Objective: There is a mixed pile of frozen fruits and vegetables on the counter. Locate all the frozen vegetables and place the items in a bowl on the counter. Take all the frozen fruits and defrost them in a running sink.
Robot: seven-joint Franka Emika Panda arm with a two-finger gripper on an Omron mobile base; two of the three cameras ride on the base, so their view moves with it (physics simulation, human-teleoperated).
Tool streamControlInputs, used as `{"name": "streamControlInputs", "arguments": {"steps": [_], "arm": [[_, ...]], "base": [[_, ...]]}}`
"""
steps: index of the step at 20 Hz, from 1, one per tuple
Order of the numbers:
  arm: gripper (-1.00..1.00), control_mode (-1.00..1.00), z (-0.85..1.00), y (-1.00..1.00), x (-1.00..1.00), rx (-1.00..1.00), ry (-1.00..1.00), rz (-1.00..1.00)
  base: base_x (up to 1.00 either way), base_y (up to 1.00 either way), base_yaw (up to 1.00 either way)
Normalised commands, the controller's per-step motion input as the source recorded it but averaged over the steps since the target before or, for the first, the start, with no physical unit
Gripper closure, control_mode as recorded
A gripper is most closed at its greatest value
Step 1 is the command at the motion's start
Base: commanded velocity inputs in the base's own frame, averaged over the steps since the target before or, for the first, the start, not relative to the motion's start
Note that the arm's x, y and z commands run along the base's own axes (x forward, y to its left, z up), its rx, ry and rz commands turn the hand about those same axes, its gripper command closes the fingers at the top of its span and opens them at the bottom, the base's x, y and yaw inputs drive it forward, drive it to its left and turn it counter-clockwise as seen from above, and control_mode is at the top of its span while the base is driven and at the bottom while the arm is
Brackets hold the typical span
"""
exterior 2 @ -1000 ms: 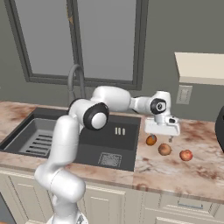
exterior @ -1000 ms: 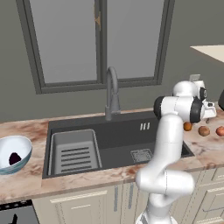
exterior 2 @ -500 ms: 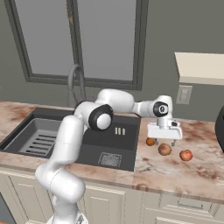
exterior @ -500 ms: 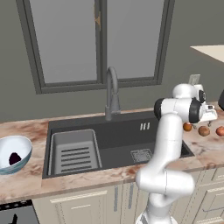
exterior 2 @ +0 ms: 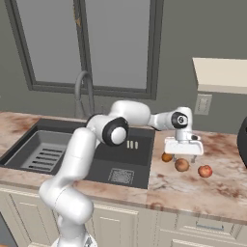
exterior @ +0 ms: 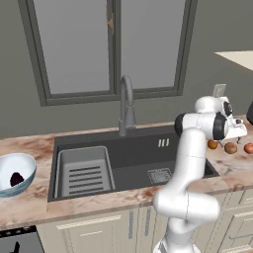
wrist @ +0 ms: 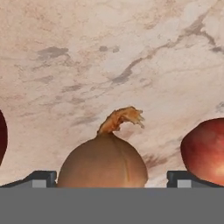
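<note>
While the end effector (exterior 2: 183,155) hangs with its fingers spread wide and holding nothing, the brown onion (wrist: 103,162) sits between its two fingertips (wrist: 40,178) on the worktop (exterior 2: 193,185), right of the sink (exterior 2: 72,154). The orange ball (exterior 2: 167,157) lies nearer the sink and the red ball (exterior 2: 205,171) farther from it. Left of the sink, the bowl (exterior: 20,164) holds the dark purple lump (exterior: 17,178).

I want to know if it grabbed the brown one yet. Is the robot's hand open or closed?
Open. In the hand view the two fingertips stand wide apart on either side of the brown piece, which sits on the counter.
</note>
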Motion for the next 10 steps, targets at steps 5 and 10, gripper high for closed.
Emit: {"name": "streamControlInputs", "arguments": {"steps": [5,10], "arm": [[-1.0,-1.0,-0.28,0.0,-0.1,0.05,0.08,-0.04],[-1.0,-1.0,-0.32,0.01,-0.17,0.07,0.04,-0.06]], "base": [[0.0,0.0,0.0],[0.0,0.0,0.0]]}}
